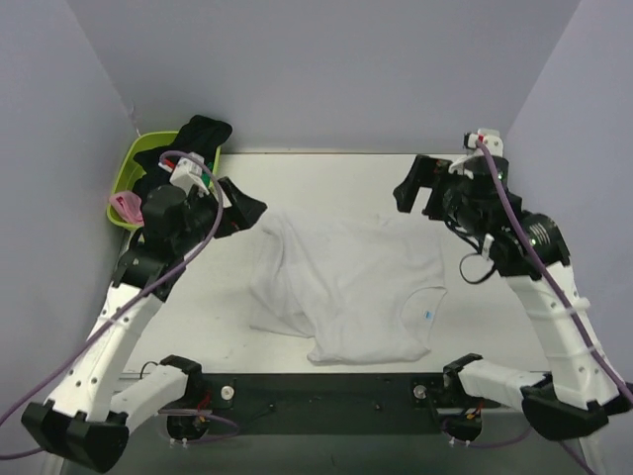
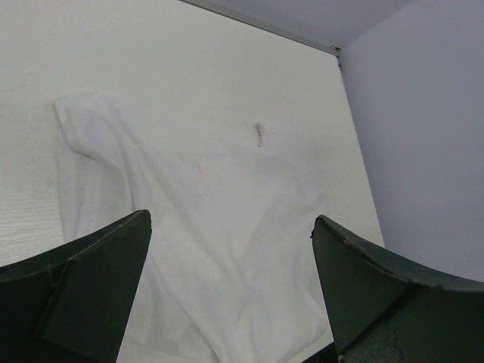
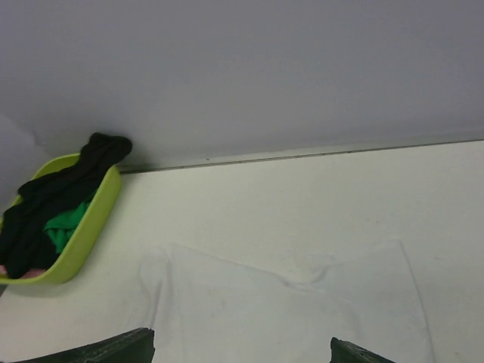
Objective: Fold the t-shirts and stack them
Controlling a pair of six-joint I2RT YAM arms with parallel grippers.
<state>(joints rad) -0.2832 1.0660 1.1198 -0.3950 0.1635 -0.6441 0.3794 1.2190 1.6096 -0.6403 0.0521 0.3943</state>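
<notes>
**Left side.** Basket [image 1: 129, 173] stands at the far left corner of the table [image 1: 326, 183]. It holds a black shirt [image 1: 203, 134] draped over the rim, a green shirt [image 3: 64, 227] under it and a pink shirt [image 1: 124, 206] at the near edge.

Left gripper [image 1: 245, 211] hangs over the far left corner of the white shirt [image 1: 346, 287]. Jaws wide, nothing between them.

**Centre.** The white shirt lies on the table between the arms, rumpled. Its left side is bunched in ridges and its collar is toward the near right. It is not flat and not folded.

**Right side.** Right gripper [image 1: 422, 196] is raised beyond the shirt's far right corner. Jaws wide, empty.

**Step in hand (judgement).** The shirt appears set down for a fresh grasp, with smoothing or the first fold to follow. Recommended:
- Take matching points on both sides.
- Pinch the hem edge only, not the bunched layers.
- Move both arms at one pace so the cloth stays taut and square.
- The ridged left side needs pulling out first.

**Count.** Shirts seen: four (one white, one black, one green, one pink). Baskets: one. Grippers: two.
</notes>
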